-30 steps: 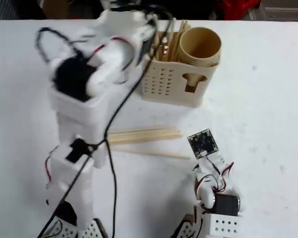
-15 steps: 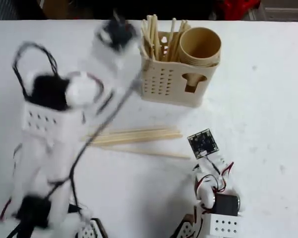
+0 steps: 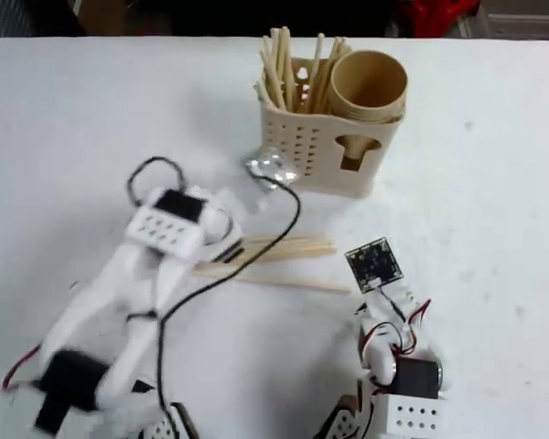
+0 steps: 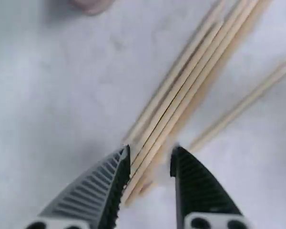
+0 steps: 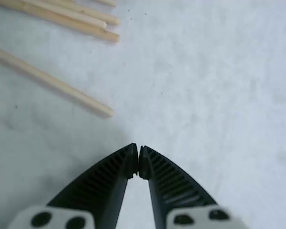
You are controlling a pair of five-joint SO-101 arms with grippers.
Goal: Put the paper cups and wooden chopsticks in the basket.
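Your left gripper point(image 4: 151, 153), jaws apart, straddles the end of the chopstick bundle point(image 4: 190, 81). The bundle runs lengthwise away from it across the middle of the desk point(image 3: 503, 183), parallel to the front edge; a lone stick point(image 3: 293, 282) lies just beside. Your right gripper point(image 5: 137, 160) rests pinched together by the front edge, farther off. A second ago the left arm was up at the basket point(image 3: 316, 155) on the far edge, cups point(image 3: 371, 87) inside; it has swung down.
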